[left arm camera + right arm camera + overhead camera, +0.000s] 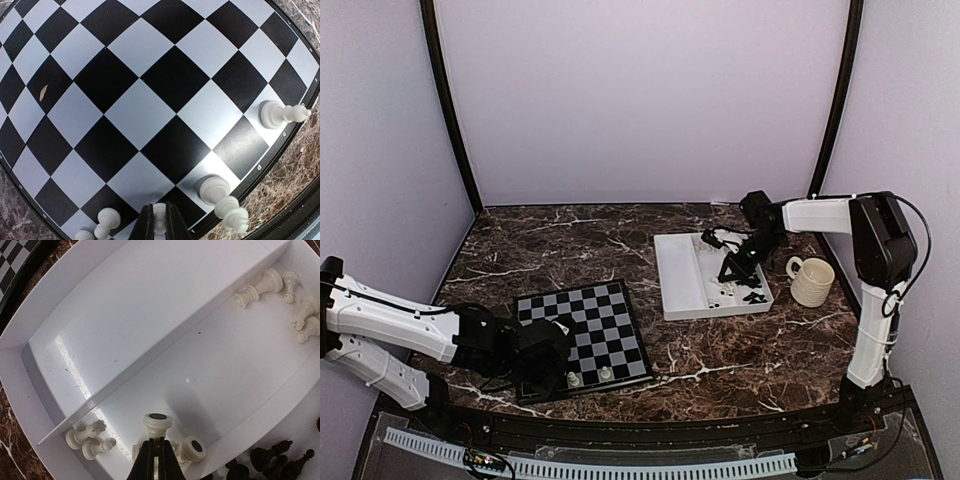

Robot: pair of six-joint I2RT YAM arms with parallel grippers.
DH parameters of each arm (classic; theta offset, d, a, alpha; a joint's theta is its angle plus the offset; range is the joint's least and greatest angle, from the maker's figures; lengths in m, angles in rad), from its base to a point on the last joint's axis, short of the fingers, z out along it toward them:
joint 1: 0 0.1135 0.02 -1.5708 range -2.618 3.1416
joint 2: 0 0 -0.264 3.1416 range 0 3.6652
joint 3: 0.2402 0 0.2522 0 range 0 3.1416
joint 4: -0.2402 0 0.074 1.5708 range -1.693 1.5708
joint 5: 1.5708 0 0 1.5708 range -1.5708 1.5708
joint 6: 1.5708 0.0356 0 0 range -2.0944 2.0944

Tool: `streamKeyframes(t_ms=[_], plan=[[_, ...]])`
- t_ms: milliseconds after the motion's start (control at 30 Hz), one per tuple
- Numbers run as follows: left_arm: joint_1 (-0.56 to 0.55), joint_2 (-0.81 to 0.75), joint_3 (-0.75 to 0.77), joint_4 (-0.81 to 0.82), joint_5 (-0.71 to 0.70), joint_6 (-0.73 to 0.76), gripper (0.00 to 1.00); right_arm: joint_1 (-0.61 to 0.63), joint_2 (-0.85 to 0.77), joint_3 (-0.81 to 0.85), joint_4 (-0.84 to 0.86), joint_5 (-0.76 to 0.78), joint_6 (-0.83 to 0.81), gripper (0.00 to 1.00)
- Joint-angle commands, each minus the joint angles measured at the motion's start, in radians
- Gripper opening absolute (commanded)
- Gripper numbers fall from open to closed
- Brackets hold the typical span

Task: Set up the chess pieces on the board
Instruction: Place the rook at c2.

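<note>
The board lies at the front left of the table. My left gripper hangs low over its near edge, shut on a small white chess piece that is pinched between the fingers. Two more white pieces stand along that same edge row. My right gripper reaches into the white tray and is shut on the stem of a white piece, whose round base faces the camera. Loose white pieces and black pieces lie in the tray.
A cream ribbed mug stands to the right of the tray. The tray's divider walls run between its three compartments, and the left one holds nothing. Purple walls close in the dark marble table.
</note>
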Motion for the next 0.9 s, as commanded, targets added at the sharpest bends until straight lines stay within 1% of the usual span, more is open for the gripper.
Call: streamKeyframes(t_ms=[0, 333, 567, 633, 667, 733, 867], plan=[[0.006, 0.021, 0.009, -0.002, -0.046, -0.009, 0.08, 0.001, 0.011, -0.003, -0.002, 0.001, 0.001, 0.03], [0.057, 0.029, 0.004, 0.032, -0.031, 0.012, 0.09, 0.001, 0.014, -0.004, -0.006, 0.001, 0.004, 0.03], [0.065, 0.040, 0.010, 0.029, -0.020, 0.025, 0.09, 0.001, 0.019, -0.003, -0.008, 0.000, 0.003, 0.03], [0.065, 0.043, 0.012, 0.029, -0.016, 0.028, 0.12, 0.001, 0.020, -0.003, -0.008, 0.000, 0.002, 0.03], [0.065, 0.046, 0.014, 0.029, -0.014, 0.028, 0.17, 0.001, 0.020, -0.003, -0.007, -0.002, 0.001, 0.03], [0.065, 0.049, 0.021, 0.023, -0.012, 0.029, 0.23, 0.001, 0.021, -0.001, -0.009, -0.002, 0.001, 0.03], [0.065, 0.042, 0.043, -0.005, -0.020, 0.024, 0.32, 0.001, 0.016, -0.001, -0.011, -0.004, 0.001, 0.03]])
